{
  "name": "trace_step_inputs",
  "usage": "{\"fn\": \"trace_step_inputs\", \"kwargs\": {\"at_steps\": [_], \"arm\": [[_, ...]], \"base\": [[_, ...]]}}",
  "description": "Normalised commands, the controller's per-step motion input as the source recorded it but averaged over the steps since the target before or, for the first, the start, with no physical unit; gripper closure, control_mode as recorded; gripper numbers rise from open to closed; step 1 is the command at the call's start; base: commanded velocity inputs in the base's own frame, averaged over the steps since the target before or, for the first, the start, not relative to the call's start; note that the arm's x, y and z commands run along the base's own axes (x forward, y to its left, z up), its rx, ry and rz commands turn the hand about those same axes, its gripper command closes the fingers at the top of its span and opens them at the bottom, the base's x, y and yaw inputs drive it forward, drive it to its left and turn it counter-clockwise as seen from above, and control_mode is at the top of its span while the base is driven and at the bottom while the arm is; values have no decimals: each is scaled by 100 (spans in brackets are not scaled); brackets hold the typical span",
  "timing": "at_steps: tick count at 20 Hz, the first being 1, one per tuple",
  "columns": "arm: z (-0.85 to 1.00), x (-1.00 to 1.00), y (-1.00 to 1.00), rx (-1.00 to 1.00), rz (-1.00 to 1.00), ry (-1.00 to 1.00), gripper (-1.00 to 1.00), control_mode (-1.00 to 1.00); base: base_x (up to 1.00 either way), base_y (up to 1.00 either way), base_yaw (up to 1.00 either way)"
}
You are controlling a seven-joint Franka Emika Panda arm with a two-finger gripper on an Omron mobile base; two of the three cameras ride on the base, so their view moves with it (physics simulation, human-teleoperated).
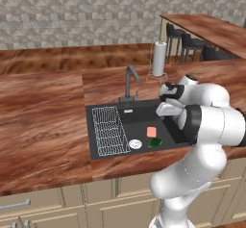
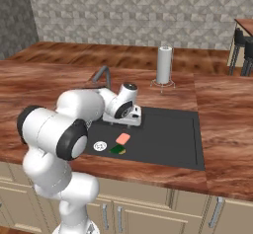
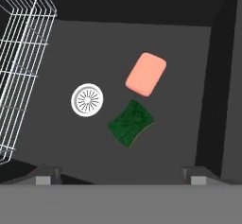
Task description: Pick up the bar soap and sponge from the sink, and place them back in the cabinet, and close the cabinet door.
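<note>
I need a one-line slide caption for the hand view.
Open fingers above the sink, with bar soap and sponge beside the drain.

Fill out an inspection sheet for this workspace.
Surface: wooden counter around a black sink.
Job's things: bar soap and sponge, green face up, lie on the sink floor, near each other beside the drain; cabinet doors below the counter.
Clutter: wire rack in sink; paper towel roll behind it.
Gripper: gripper above the sink, open, holding nothing.
Cables: nothing seen.
Surroundings: faucet, tiled wall, bar stools.
</note>
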Motion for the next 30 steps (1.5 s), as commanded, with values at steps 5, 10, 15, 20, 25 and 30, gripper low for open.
{"fn": "trace_step_inputs", "kwargs": {"at_steps": [5,10,15,20,25,30], "arm": [[-68,9,39,0,-30,22,-100,-100],[-28,0,20,0,-34,37,-100,-100],[-35,-11,0,4,-26,30,-100,-100],[-57,-10,0,9,-17,15,-100,-100],[-47,8,0,2,-18,2,-100,-100],[-22,36,0,0,-5,0,-100,-100]], "base": [[0,0,0],[0,0,0],[0,0,0],[0,0,0],[0,0,0],[0,0,0]]}}
